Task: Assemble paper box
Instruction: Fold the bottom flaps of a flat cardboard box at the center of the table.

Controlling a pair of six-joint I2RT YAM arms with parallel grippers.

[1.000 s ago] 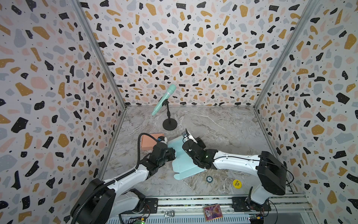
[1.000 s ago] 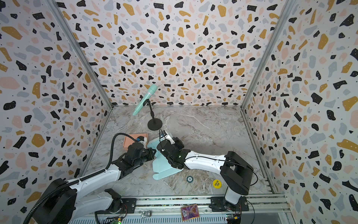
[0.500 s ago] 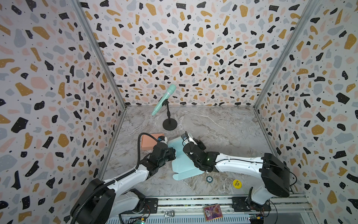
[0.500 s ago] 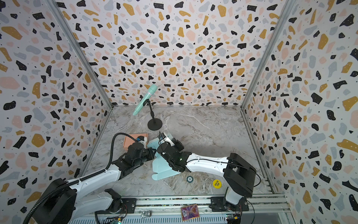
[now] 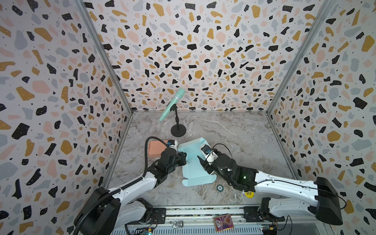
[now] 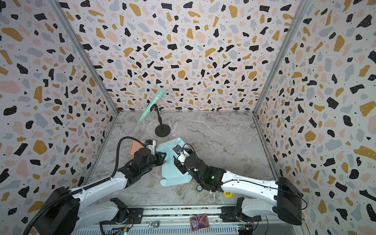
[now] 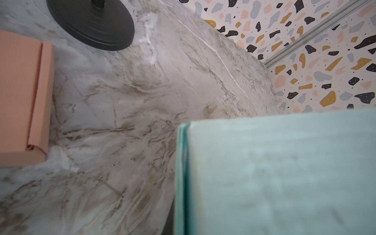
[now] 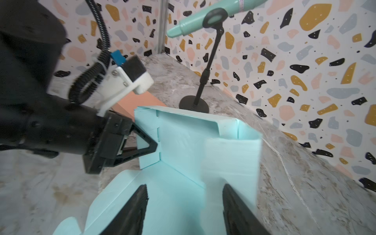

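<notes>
Top views: half-folded mint paper box [image 5: 192,162] lies on the marble table [image 5: 234,132], near-centre, between both arms. Left gripper [image 5: 181,157] is pinched tight on the box's left wall. Right gripper [image 5: 203,162] sits over the box's right part. Peach box [image 5: 155,148] lies just left; microphone stand [image 5: 178,130] stands farther back.

Left wrist view: mint wall [image 7: 280,173] fills the near frame, blurred; jaws hidden.

Right wrist view: right fingers [image 8: 134,211] stand spread apart over the box floor [image 8: 175,189], gripping nothing.

Blurred teal box wall [image 7: 280,173]; microphone head [image 8: 240,6] cut off.
</notes>
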